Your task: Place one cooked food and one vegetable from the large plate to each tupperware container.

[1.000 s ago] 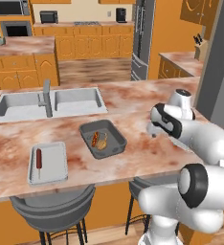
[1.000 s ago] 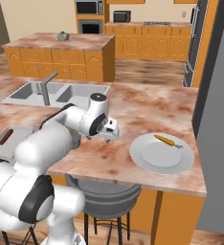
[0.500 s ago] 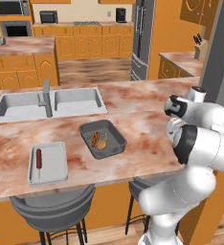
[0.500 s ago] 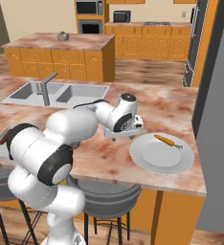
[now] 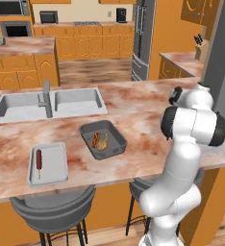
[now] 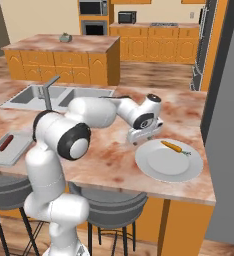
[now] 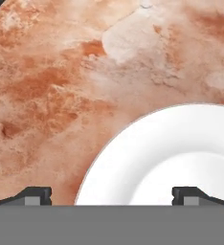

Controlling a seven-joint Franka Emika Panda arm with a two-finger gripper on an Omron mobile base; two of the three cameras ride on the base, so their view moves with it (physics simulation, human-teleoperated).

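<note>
The large plate (image 6: 169,162) lies flat near the right end of the table (image 6: 109,157), close to its front edge. One carrot (image 6: 174,147) rests on the plate's far part, its green tip pointing right. The gripper (image 6: 145,136) hangs low over the table just beside the plate's left rim, apart from the carrot. In the hand view the two fingertips (image 7: 37,195) stand far apart, one over bare marble and the other over the white plate (image 7: 181,153), so the jaws are wide and hold nothing.

Further left, about mid-table, sits the deep dark-grey tub (image 5: 103,139), holding a reddish sausage (image 5: 94,140) and a tan cooked piece (image 5: 103,143) just beside it. Nearer the left end and the front edge lies the shallow light-grey tray (image 5: 48,163), with a single sausage on a stick (image 5: 39,159) on its left half. The steel sink (image 5: 47,103) with its faucet (image 5: 46,97) is set into the table's far side, behind both containers.
</note>
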